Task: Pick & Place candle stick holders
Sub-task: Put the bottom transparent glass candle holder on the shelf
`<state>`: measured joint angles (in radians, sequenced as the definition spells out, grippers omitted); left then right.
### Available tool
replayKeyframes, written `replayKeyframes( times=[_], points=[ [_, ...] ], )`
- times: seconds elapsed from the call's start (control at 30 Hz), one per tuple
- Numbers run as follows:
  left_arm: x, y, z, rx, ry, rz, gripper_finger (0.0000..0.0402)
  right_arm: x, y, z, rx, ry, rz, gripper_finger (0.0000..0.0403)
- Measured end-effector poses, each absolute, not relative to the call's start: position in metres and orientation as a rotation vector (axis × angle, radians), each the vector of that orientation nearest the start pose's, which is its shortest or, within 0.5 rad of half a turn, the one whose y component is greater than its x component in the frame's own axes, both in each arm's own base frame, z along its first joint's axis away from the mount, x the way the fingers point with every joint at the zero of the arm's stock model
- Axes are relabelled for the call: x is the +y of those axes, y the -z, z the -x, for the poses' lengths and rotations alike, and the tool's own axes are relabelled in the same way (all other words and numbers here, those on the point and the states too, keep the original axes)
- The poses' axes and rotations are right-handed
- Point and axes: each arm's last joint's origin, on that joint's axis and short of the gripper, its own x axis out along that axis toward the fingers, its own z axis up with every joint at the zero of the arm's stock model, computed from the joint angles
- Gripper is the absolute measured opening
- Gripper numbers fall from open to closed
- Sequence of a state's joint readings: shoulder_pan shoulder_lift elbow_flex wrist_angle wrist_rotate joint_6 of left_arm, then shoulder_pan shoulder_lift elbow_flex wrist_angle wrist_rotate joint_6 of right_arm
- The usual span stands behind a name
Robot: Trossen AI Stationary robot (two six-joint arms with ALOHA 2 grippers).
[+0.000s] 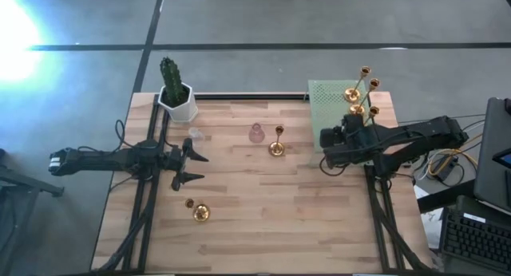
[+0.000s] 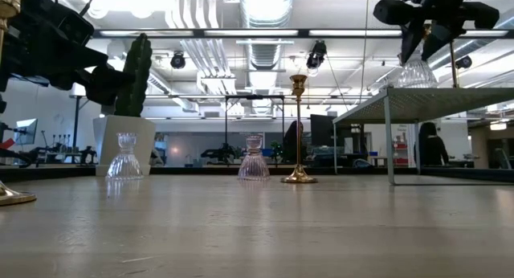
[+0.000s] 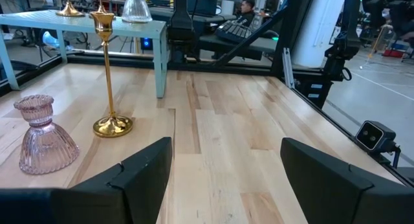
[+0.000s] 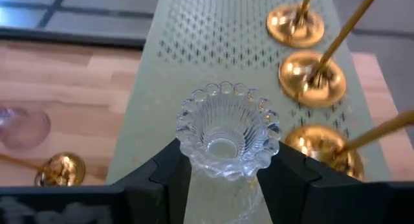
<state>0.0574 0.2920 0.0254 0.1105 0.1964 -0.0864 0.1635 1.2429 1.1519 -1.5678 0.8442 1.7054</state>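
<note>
Left gripper [image 1: 194, 168]: held low over the left part of the wooden table [image 1: 263, 228], fingers spread apart, nothing between them.

White pot with cactus [image 1: 176, 92]: placed at the table's far left corner.

Left gold holder [image 1: 197, 212]: standing upright on the near left part of the table, close to the left gripper.

Small clear glass holder [image 1: 194, 135]: set upright just beyond the left gripper, near the pot.

Pink glass holder [image 1: 256, 133]: set upright near the table's middle, towards the far edge.

Upright gold holder [image 1: 277, 142]: stood just to the right of the pink one, apart from it.

Pale green perforated shelf [image 1: 323, 96]: raised on legs at the far right of the table. Gold holders [image 1: 357, 91] are stood on it in a close group; three round bases are counted in the right wrist view.

Right gripper [image 4: 223, 175]: held above the shelf's near part, fingers clamped on a clear glass holder [image 4: 228, 130] with a beaded rim, its cup facing up, beside the gold bases.
</note>
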Motion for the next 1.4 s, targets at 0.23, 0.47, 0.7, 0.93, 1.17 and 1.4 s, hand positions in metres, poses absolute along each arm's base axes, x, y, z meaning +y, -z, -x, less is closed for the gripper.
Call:
replayKeyframes(
  times=[0.23, 0.47, 0.7, 0.93, 1.17, 1.4],
  points=[
    [0.001, -0.158, -0.114, 0.161, 0.132, 0.106, 0.0294, 0.004, -0.299, -0.183, 0.54, 1.452, -0.509, 0.0157],
    [0.001, -0.158, -0.114, 0.161, 0.132, 0.106, 0.0294, 0.001, -0.28, -0.19, 0.518, 1.518, -0.431, 0.0144],
    [0.001, -0.158, -0.114, 0.16, 0.132, 0.106, 0.0294, 0.002, -0.274, -0.194, 0.5, 1.534, -0.448, 0.0165],
    [0.001, -0.158, -0.114, 0.161, 0.132, 0.106, 0.0294, 0.001, -0.276, -0.193, 0.496, 1.521, -0.437, 0.0217],
    [0.001, -0.158, -0.114, 0.161, 0.132, 0.106, 0.0294, 0.002, -0.28, -0.188, 0.529, 1.513, -0.496, 0.0286],
    [0.001, -0.158, -0.114, 0.161, 0.132, 0.106, 0.0294, 0.011, -0.295, -0.185, 0.547, 1.444, -0.587, 0.0297]
  ],
)
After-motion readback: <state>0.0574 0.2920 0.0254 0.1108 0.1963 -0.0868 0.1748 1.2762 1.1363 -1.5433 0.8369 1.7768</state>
